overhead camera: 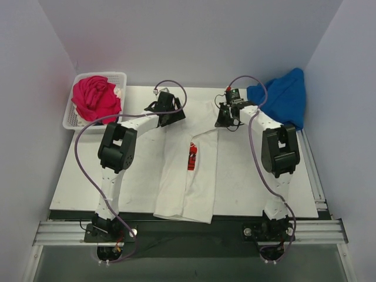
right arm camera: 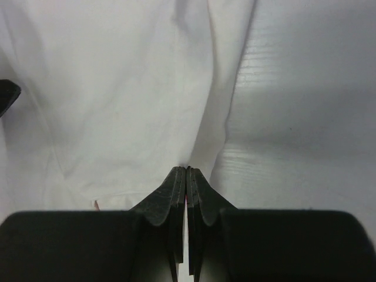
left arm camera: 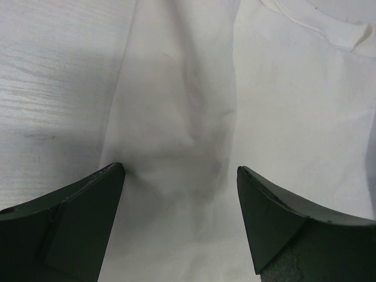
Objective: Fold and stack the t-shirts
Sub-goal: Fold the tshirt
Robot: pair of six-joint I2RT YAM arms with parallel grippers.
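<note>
Obs: white t-shirt spread on bench. Right hand shut, apparently nipping the shirt's edge at its tip to fold. Left hand wide open, empty, cloth directly beneath, ready to pinch.

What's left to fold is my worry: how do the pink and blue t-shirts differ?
The pink t-shirt is bunched inside the basket, far left; the blue t-shirt lies heaped at the far right corner of the table. The pink one is rounded; the blue one peaked. Both are unfolded.
</note>
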